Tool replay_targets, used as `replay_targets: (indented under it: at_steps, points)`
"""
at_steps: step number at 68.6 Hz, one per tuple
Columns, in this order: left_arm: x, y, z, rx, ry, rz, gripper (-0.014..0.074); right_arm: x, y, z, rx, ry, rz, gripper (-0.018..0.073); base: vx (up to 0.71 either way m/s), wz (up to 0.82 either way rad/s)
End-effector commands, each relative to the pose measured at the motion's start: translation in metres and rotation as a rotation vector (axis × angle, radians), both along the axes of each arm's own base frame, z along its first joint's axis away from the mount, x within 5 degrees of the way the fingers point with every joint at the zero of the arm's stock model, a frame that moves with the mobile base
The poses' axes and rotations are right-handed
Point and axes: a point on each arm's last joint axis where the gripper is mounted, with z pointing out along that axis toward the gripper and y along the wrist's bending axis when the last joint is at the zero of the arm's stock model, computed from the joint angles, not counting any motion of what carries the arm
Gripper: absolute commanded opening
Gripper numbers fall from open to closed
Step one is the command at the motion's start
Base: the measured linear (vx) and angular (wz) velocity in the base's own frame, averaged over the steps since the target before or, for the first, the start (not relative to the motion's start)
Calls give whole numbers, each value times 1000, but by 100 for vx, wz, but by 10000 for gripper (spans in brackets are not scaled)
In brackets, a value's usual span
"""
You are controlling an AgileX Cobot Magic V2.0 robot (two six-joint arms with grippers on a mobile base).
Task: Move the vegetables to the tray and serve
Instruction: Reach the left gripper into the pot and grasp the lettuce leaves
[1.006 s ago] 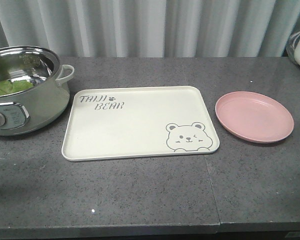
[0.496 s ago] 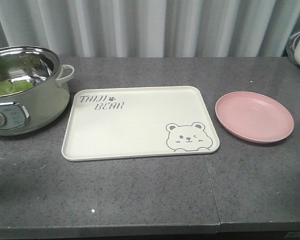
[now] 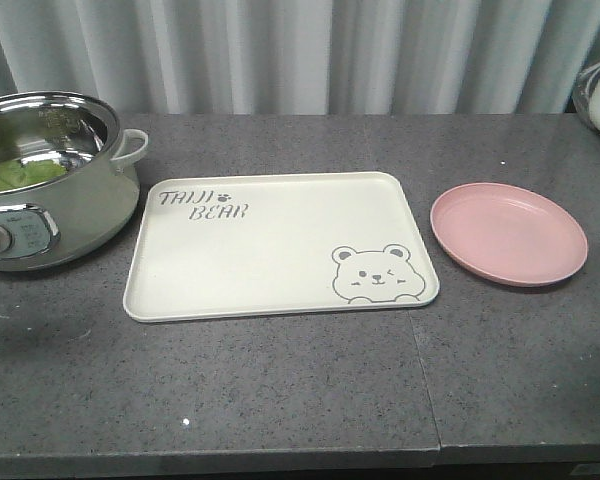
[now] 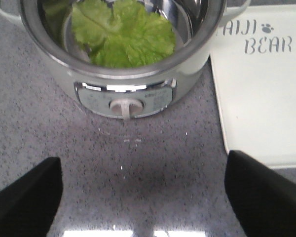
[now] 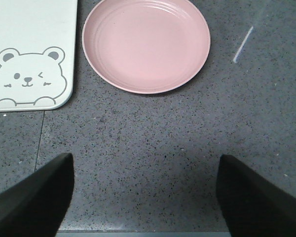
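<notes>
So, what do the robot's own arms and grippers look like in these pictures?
Little shows. Of the left gripper and the right gripper, each wrist view catches only two fingers: plain black, wedge-shaped, narrowing towards the tips. No cables, markings or labels are visible on them. The arms themselves appear in no view.

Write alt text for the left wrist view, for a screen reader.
Bright green lettuce leaves lie in an open steel-lined electric pot on a grey speckled counter, seen from above. A cream tray lettered BEAR sits at the picture's right beside the pot. The left gripper is open and empty, its dark fingers in the bottom corners.
</notes>
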Motion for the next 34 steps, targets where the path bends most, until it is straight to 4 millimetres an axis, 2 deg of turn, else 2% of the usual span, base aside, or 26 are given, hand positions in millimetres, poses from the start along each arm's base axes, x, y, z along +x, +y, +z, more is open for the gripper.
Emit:
replay_targets:
  at_steps: [1, 9, 16, 24, 34]
  points:
    - [24, 1, 20, 0, -69, 10, 599, 1, -2, 15, -14, -100, 2, 582, 0, 0]
    - [59, 2, 25, 8, -27, 5, 591, 1, -2, 15, -14, -100, 2, 582, 0, 0]
    - [91, 4, 21, 33, -9, 12, 591, 1, -2, 15, -14, -100, 2, 582, 0, 0]
    - [125, 5, 6, 35, 20, 11, 591, 1, -2, 15, -14, -100, 2, 582, 0, 0]
    - [156, 7, -16, 55, 50, 15, 590, 1, -2, 15, -14, -100, 2, 582, 0, 0]
